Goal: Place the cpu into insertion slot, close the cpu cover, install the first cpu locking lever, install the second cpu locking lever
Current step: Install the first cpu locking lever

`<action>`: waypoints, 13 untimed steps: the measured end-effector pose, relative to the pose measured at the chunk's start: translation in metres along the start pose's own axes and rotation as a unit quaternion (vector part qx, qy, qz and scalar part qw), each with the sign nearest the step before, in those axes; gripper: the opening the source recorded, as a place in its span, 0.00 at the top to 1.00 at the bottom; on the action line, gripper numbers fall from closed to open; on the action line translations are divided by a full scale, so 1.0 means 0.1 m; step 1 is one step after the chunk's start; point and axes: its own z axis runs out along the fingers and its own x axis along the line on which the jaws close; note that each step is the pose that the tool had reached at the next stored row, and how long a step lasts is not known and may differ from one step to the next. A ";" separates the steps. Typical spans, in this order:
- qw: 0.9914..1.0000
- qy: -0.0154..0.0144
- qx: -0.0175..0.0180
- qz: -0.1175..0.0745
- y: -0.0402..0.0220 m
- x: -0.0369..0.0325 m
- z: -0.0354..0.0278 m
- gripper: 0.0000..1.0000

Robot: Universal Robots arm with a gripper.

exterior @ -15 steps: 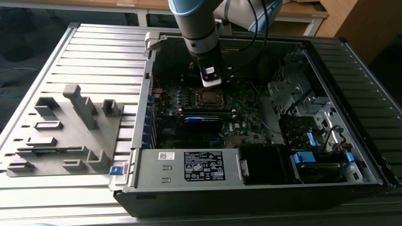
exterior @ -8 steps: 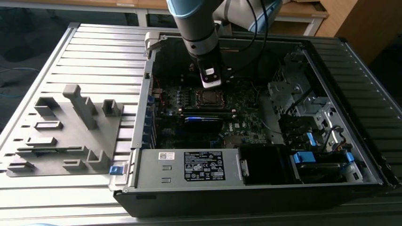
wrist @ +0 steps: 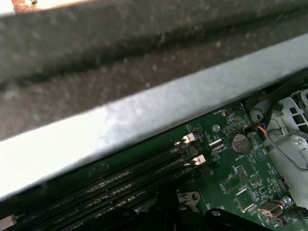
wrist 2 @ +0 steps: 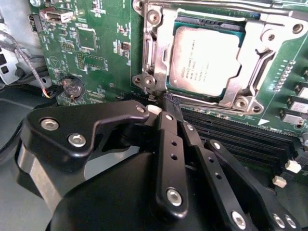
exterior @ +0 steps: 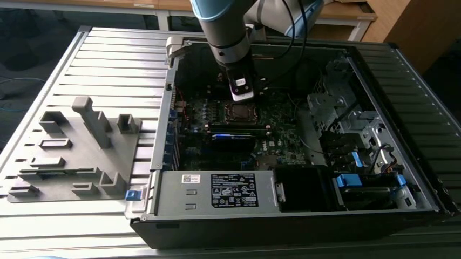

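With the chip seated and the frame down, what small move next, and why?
Probably ease the end effector toward the socket's near edge: the silver-grey square cpu sits under the silvery metal cpu cover, and the tip hovers just beside that frame's corner.

Open black desktop computer case [exterior: 403, 178] lying on its side on a ribbed grey metal table [exterior: 108, 65].

Inside the case, green motherboard [exterior: 281, 145] with black memory slots [wrist 2: 240, 139] and a round silver coin battery [wrist 2: 71, 87]; boxy silver power supply with white label [exterior: 216, 190] along the case's near wall; blue-tabbed drive bays [exterior: 349, 181] toward the exterior view's right. Grey moulded plastic fixture tray with upright posts [exterior: 79, 151] beside the case, near the table's edge at the exterior view's left.
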 end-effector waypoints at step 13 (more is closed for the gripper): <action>1.000 0.000 -0.001 0.000 0.028 -0.023 -0.093 0.89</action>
